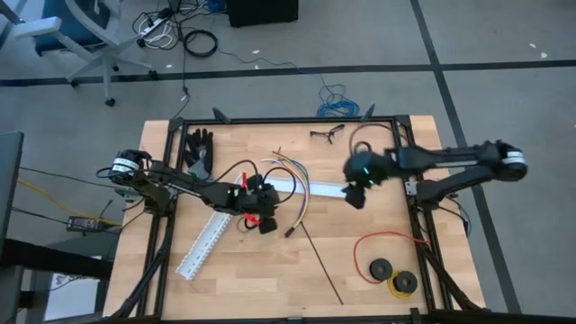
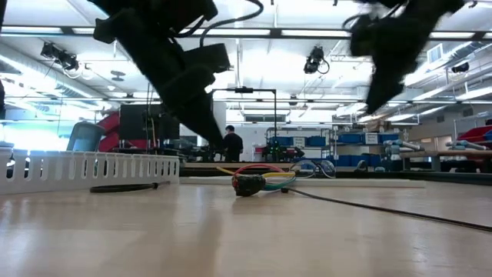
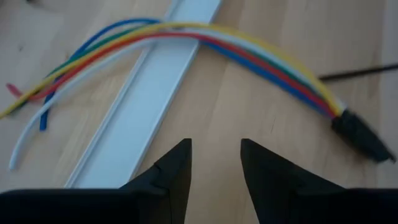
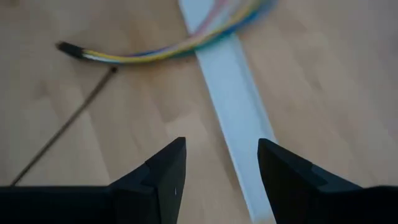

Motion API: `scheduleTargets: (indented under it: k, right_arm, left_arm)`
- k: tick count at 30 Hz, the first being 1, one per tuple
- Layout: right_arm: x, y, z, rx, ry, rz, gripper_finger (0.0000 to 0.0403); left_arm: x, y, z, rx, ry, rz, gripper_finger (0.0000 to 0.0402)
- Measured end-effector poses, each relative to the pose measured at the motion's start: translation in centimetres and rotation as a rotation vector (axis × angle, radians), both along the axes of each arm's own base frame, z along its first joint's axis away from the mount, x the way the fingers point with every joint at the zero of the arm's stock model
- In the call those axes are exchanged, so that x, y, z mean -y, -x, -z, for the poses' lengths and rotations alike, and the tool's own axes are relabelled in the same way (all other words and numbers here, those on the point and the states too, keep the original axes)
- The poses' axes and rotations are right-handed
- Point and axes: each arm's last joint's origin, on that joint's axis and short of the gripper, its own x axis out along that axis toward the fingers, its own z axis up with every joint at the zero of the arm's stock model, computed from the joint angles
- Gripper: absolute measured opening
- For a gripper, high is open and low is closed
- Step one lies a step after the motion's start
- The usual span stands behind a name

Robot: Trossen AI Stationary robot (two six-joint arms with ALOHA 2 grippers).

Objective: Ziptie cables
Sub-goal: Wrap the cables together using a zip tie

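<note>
both grippers hover empty over mid-table: left gripper and right gripper, jaws parted, flank the cables, which arch across a white channel.

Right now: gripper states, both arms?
Left gripper: open, empty, above the cables.
Right gripper: open, empty, over the white channel.

Bright overhead ceiling lights; soft shadows; right wrist view blurred.
</note>
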Motion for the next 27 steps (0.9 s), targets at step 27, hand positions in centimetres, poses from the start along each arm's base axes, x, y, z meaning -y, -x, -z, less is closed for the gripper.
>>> scheduleTargets:
  k: [27]
  right_arm:
    - [-12.8,-8.7,10.4,0.257,-0.020,-0.043,0.0124]
  left_arm:
    - [9.4,2.2,-0.5,0.301,0.068,-0.042,0.0147]
